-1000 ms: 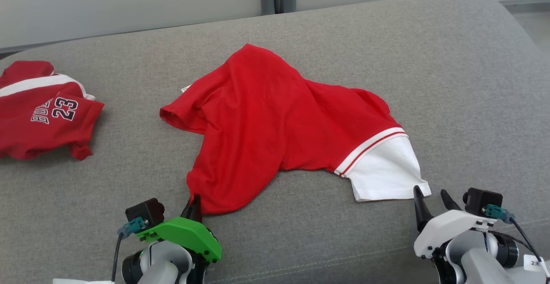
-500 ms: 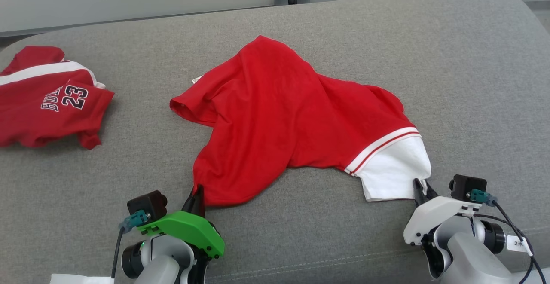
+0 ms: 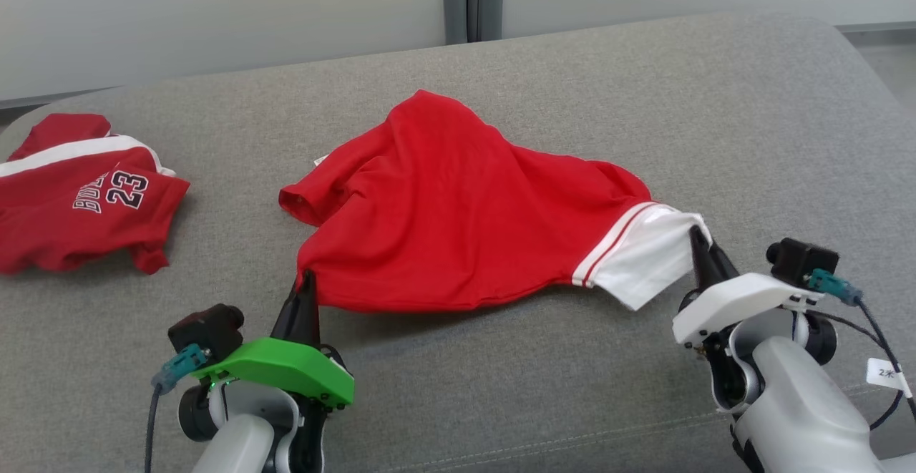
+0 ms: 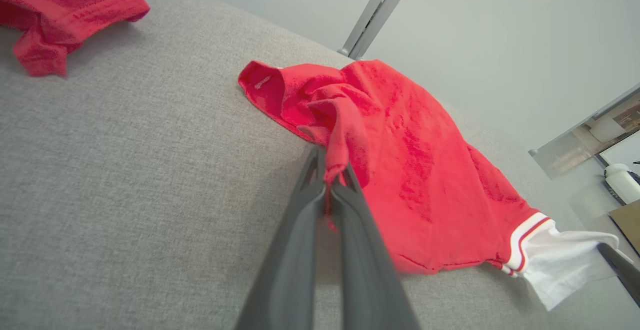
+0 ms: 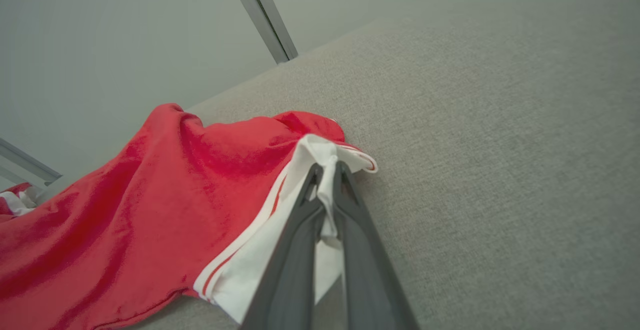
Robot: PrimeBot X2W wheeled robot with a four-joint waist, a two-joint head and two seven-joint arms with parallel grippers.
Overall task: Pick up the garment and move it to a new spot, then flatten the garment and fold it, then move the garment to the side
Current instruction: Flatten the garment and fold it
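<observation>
Pick-up step: left tool (image 3: 306,280) clamped on the hem of the shirt (image 3: 458,222), right tool (image 3: 695,233) clamped on its white sleeve — shirt lies mid-couch (image 3: 715,101). Next, likely: lift both evenly, carry across.

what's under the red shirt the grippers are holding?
Under the red shirt, the raised near hem shows bare grey cushion and shadow between the left gripper and right gripper. Farther back the cloth lies on the cushion and covers whatever is beneath.
</observation>
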